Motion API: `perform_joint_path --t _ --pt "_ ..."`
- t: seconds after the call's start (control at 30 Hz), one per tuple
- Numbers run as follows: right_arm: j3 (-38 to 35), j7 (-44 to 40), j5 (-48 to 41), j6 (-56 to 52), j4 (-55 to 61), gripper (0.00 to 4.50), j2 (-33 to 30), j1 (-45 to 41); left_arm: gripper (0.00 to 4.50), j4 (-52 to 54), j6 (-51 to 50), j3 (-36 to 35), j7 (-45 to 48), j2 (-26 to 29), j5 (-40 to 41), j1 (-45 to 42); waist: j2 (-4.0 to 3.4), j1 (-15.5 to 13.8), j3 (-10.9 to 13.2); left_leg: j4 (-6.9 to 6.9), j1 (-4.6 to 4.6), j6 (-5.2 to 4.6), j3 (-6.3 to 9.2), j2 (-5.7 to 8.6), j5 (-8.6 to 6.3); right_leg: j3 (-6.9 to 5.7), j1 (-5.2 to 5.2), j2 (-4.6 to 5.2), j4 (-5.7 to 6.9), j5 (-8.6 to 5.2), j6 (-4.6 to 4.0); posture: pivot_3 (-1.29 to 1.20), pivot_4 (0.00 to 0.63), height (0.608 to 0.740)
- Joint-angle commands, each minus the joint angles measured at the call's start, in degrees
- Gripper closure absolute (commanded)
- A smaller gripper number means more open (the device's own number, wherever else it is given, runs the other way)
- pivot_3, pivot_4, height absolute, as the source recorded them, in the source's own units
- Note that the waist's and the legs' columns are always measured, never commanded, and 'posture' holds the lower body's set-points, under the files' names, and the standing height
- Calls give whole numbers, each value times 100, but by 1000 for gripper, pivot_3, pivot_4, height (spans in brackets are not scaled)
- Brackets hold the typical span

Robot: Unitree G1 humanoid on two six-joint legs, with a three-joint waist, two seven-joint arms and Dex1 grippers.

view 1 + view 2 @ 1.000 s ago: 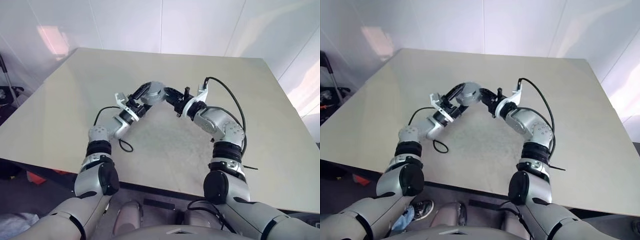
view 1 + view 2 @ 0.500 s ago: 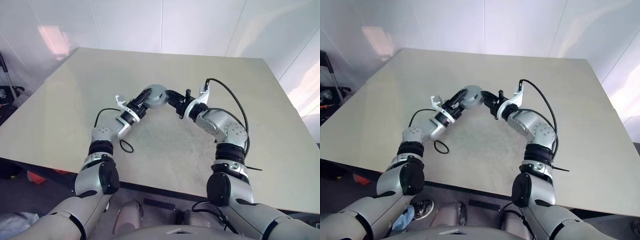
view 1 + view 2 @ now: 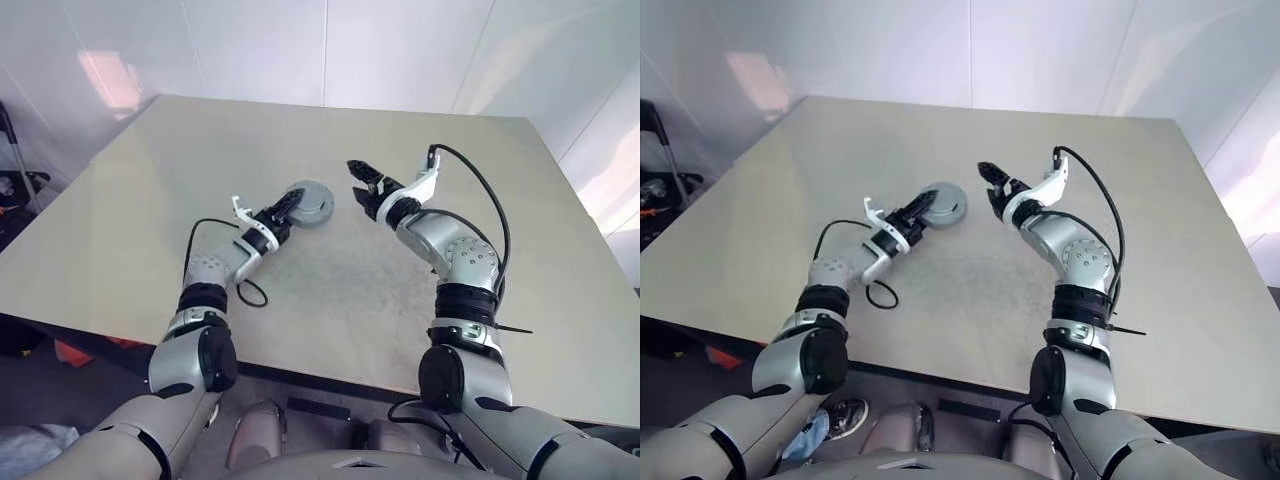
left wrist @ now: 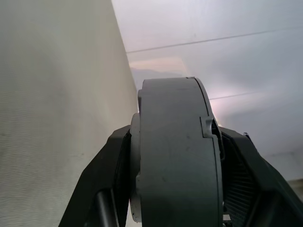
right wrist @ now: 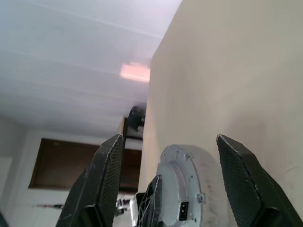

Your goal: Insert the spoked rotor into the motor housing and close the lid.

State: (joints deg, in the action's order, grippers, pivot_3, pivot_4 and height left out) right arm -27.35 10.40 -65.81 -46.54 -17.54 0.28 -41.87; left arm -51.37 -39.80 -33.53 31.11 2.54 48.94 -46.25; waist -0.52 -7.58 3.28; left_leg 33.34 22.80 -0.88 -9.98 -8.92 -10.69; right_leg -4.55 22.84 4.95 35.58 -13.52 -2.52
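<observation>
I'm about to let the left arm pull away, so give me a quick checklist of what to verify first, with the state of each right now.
1. Lid seated on the motor housing, grey face up: looks ok from the eye views; whether the seam is fully closed, cannot tell.
2. Assembly resting on the table: not ok, the left hand holds it above the table.
3. Left hand released: not ok, its fingers flank the assembly's rim on both sides.
4. Right hand clear: ok, open, empty and apart from the assembly.
5. Spoked rotor inside: cannot tell, the lid covers it.
</observation>
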Motion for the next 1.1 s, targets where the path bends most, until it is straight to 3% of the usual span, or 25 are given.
perform_joint_path --t 0.03,0.13,0.27,0.5,0.7,0.8,1.1 --pt "-14 -77 181 241 -40 1021 -58 -122 2243 0 1153 -319 -322 172 -76 -216 0 8 0 0 0 0 1 0 0 0 0 0 0 0 0 0 0 740" --pt "-26 -122 216 193 -89 1021 -90 -57 2243 -444 2174 -717 -801 659 -133 -302 2 66 1 0 -3 0 2 -1 0 1 0 -2 2 0 0 0 0 740" --pt "-12 -131 279 167 -121 1021 -64 -18 2243 -920 2660 -886 -1159 1040 -234 -362 6 36 4 -1 -2 3 8 -11 1 0 5 -15 2 0 0 0 0 740" --pt "-6 -189 345 112 -191 1021 -49 -60 2243 -1321 3156 -953 -1401 1230 -394 -410 12 -97 5 16 0 -2 8 3 -2 -1 -10 3 3 5 10 0 0 740" --pt "-17 -233 310 -68 -232 981 -82 -26 486 -1505 3665 -965 -1763 1458 -629 -491 14 -57 6 31 -27 11 8 -4 5 2 -32 2 15 4 9 0 0 740" --pt "15 -263 346 -208 -272 981 -92 11 486 -1593 4009 -961 -1882 1736 -770 -613 20 41 10 15 -70 19 8 -7 9 3 -62 -1 12 3 10 0 0 740" --pt "305 -592 829 -109 -101 981 -197 107 486 -1632 4326 -884 -1703 2221 -936 -1096 24 6 12 -2 -69 28 10 3 14 3 -63 2 8 3 9 0 0 740"
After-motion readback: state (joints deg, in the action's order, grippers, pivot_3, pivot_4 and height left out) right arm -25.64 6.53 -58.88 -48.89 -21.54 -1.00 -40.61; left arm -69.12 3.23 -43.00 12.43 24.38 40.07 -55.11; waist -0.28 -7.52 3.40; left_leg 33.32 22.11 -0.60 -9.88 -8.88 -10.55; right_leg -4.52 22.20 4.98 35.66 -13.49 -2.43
